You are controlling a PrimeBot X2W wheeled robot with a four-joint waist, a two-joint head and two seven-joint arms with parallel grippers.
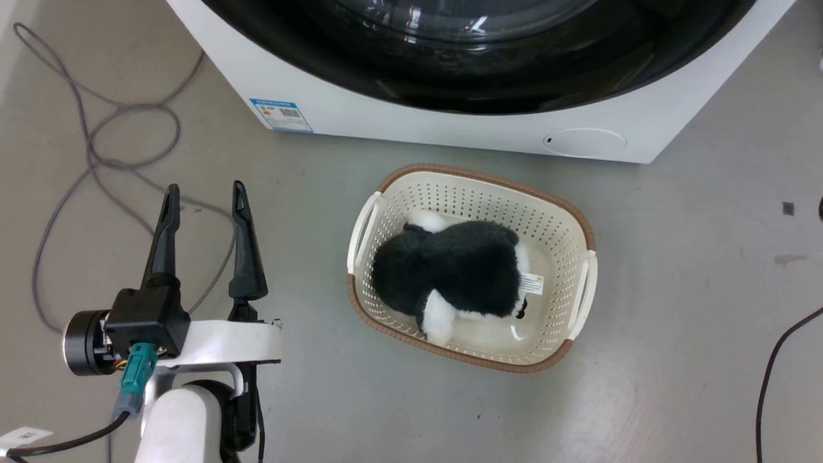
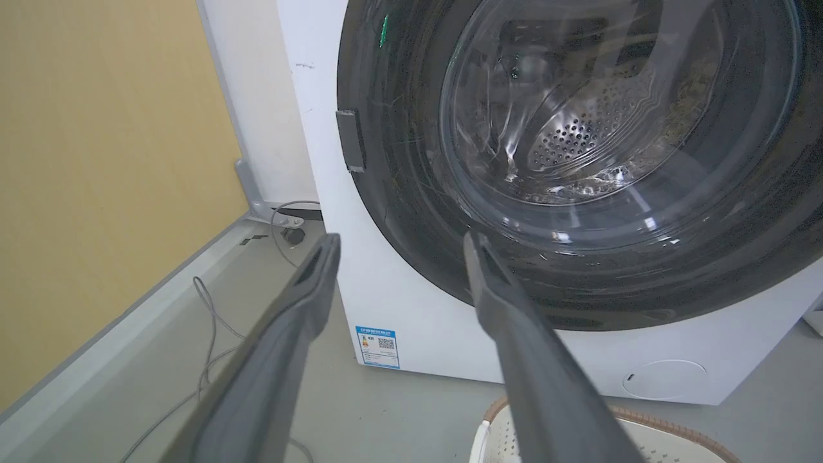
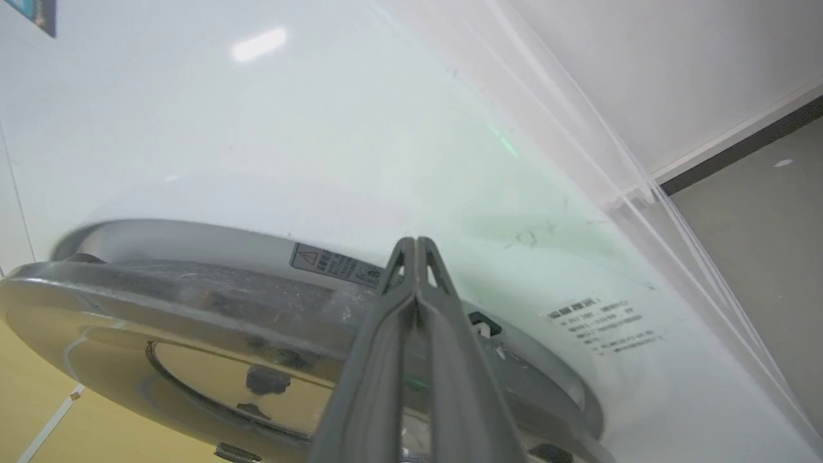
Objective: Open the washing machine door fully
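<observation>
**A:** Where the right gripper [image 3: 416,247] meets the machine, how are its fingers set?

**B:** Pressed together with nothing between them. The tips rest at the edge of the washing machine door [image 3: 161,302], the round, black-rimmed glass disc on the white washer [image 1: 386,116].

**A:** Is the door open?

**B:** In the left wrist view it lies flat against the front. It looks shut or barely cracked; I cannot tell which. By my judgement, the whole swing is left to do.

**A:** And the left gripper [image 1: 206,188]?

**B:** Its fingers are spread and empty. It hovers over the floor, apart from the door, near a basket [image 1: 582,225] holding a plush toy [image 1: 456,270].
</observation>
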